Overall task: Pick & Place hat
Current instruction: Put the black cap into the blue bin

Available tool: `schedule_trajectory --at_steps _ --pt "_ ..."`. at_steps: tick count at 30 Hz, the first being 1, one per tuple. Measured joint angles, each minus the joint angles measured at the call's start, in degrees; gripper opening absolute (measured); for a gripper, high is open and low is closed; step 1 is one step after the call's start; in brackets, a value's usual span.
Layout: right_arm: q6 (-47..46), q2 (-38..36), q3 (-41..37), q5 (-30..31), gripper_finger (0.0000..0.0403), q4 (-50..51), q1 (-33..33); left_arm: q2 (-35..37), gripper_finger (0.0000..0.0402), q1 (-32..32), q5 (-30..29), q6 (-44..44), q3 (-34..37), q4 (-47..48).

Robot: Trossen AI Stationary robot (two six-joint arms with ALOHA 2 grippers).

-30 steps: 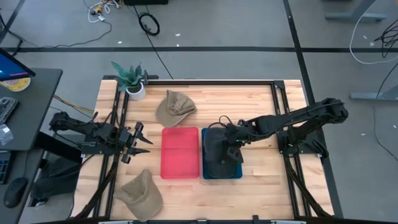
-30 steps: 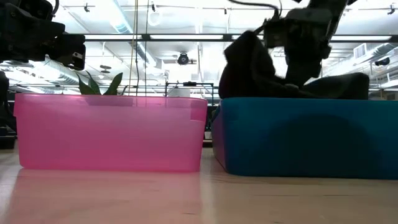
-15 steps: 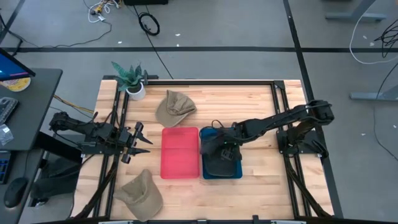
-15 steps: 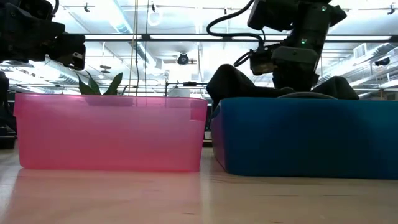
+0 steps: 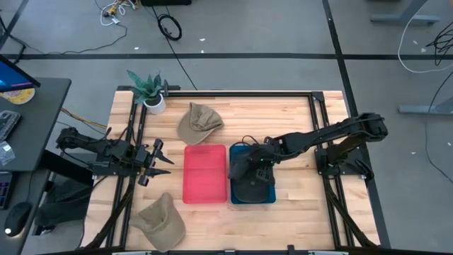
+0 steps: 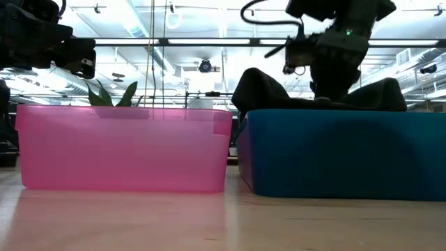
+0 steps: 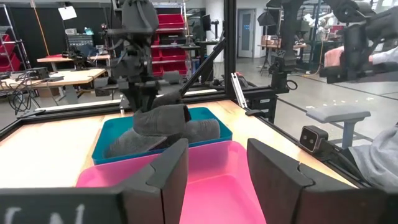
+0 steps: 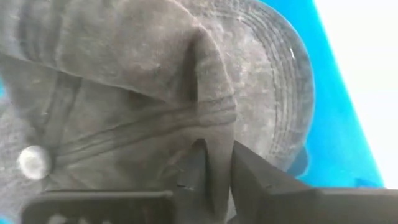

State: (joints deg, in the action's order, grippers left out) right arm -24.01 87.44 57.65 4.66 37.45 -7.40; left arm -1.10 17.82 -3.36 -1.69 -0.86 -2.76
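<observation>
A dark grey hat (image 5: 249,185) lies in the blue bin (image 6: 334,153), its crown and brim (image 6: 380,94) showing above the rim. My right gripper (image 8: 216,171) points steeply down onto it from the table's right, its fingers close together around a ridge of the cloth. Two tan hats rest on the wood, one at the far side (image 5: 199,122) and one at the near left (image 5: 159,219). My left gripper (image 7: 217,174) waits open and level at the table's left (image 5: 159,157), touching nothing. My right gripper has a raised fold of the dark hat's crown (image 8: 214,146) between its two fingertips (image 8: 245,168), coming from above and slanting from the table's right. The fingers stand narrowly apart with the cloth filling the gap. The hat lies in the blue bin, slack.
A pink bin (image 5: 205,173) stands right beside the blue one on its left. A potted plant (image 5: 150,91) sits at the far left corner. Bare wood lies along the table's near edge and at the far right.
My right gripper has come down over the blue bin with the dark hat. The hat's crown, bunched high above the rim a second ago, has sunk and spread out in the bin.
</observation>
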Motion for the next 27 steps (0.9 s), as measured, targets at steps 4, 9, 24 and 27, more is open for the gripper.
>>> schedule_trajectory --at_steps 4,9,24,27 --pt "2.02 -1.33 0.02 -0.17 0.0100 -0.55 0.02 0.00 0.0169 -0.01 0.00 0.01 0.00 0.02" --pt "2.72 -2.79 0.04 0.01 0.0136 -1.67 0.02 0.00 0.0169 0.00 0.00 0.01 0.00 0.02" --pt "16.15 -1.32 0.24 0.22 0.0155 -24.41 -2.41 0.00 0.0169 -0.02 0.00 0.02 0.00 0.02" --pt "15.53 1.97 0.24 -0.29 0.0155 -23.15 -3.34 0.00 0.0169 -0.01 0.00 0.00 0.00 0.00"
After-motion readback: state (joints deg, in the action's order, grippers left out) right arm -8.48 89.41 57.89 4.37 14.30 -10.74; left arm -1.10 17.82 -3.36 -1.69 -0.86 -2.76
